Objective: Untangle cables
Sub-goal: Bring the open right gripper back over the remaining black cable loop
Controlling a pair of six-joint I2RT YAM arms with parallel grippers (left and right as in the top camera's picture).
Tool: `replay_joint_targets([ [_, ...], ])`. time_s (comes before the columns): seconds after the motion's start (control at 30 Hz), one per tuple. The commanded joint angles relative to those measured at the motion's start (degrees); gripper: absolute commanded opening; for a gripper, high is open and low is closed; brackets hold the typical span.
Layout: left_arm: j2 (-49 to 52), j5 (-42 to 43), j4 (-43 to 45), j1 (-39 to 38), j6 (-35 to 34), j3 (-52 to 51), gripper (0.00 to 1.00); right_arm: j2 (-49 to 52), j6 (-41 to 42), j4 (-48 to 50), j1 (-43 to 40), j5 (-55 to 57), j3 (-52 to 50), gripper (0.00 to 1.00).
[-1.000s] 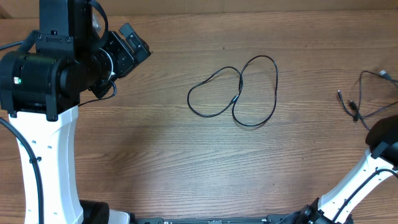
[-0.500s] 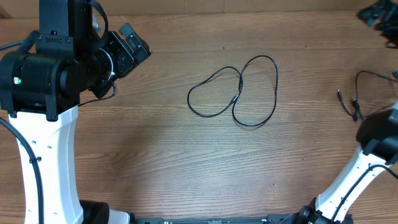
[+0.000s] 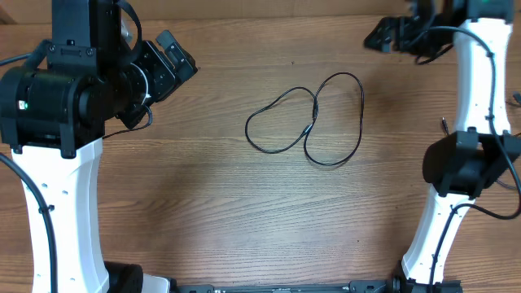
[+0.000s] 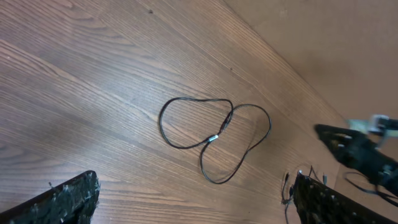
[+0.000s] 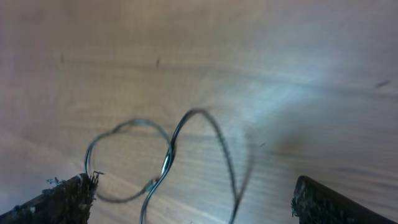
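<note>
1. The cable [image 3: 312, 122] lies flat near the middle of the desk [image 3: 203, 203]. It forms two loops that cross at a narrow waist, where a small plug sits.
2. A second cable [image 4: 286, 185] lies well apart to the right, and in the overhead view the right arm hides part of it.
3. The left end effector [image 3: 175, 55] hangs over the far left of the desk, spread wide and holding nothing. The right end effector [image 3: 376, 37] is also spread and empty, near the far edge just beyond the right loop.
4. The wire is far thinner than the fingers and lies flush on the wood, so a pinch could miss it or scrape the desk.
5. A grip at the waist would likely take both strands, and pulling there would tighten the crossing instead of opening it.
6. The right wrist view is blurred, so aim from it looks unreliable.
7. The right arm stands close to the second cable, and a sweep there could snag it.
8. Bare wood surrounds the loops, widest toward the near side and the left. The far edge is close behind the right end effector.
</note>
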Motion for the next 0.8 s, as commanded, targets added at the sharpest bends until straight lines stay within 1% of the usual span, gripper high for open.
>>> replay_joint_targets([
  [0.0,0.3,-0.7,0.0,-0.1,1.3,0.5,1.0,-0.3,-0.9,-0.3,2.1,1.0,-3.3,1.0],
  [0.3,0.3,-0.7,0.0,-0.1,1.3,0.5,1.0,-0.3,-0.9,2.3,3.7,7.4,-11.1,1.0],
  [0.47,0.3,-0.8,0.0,-0.1,1.3,0.5,1.0,-0.3,-0.9,5.0,3.7,7.4,-18.6,1.0],
  [0.57,0.3,-0.7,0.0,-0.1,1.3,0.5,1.0,-0.3,-0.9,5.9,3.8,7.3,-21.1,1.0],
  [0.7,0.3,-0.7,0.0,-0.1,1.3,0.5,1.0,-0.3,-0.8,4.5,3.8,7.2,-23.1,1.0],
  [0.77,0.3,-0.8,0.0,-0.1,1.3,0.5,0.99,-0.3,-0.7,2.2,3.8,7.0,-23.1,1.0],
])
